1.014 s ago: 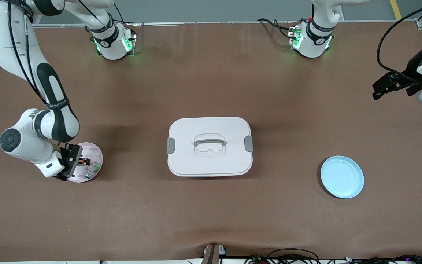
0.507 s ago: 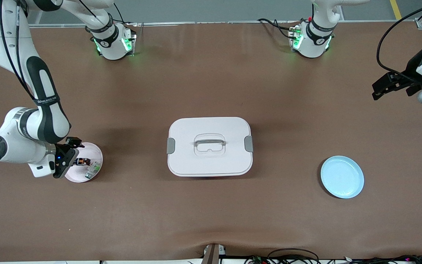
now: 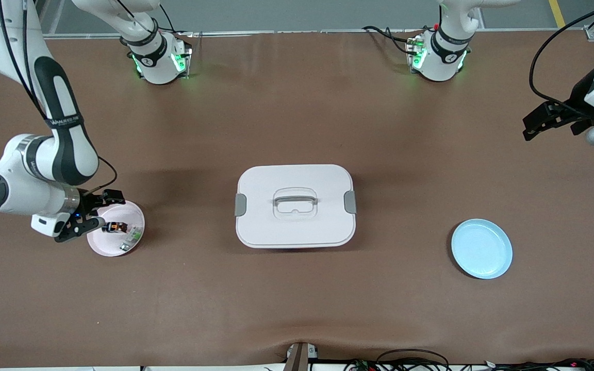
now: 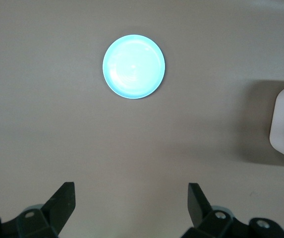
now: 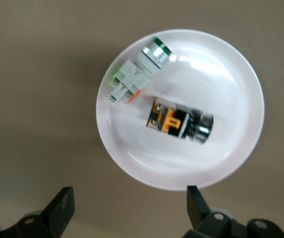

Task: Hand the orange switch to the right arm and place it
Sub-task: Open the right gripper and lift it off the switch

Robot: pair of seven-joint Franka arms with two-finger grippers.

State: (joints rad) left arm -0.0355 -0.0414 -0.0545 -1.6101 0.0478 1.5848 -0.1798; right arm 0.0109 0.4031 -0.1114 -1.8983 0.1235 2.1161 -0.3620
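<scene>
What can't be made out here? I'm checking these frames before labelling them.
- white lidded box: its closed lid hides any contents; the left wrist view cuts it off at the edge.
- orange switch: sharp in the right wrist view, a speck in the front view.
- left gripper: its arm runs off the front view's edge.
- right gripper, open over the pink plate: only fingertips show in its wrist view.
</scene>
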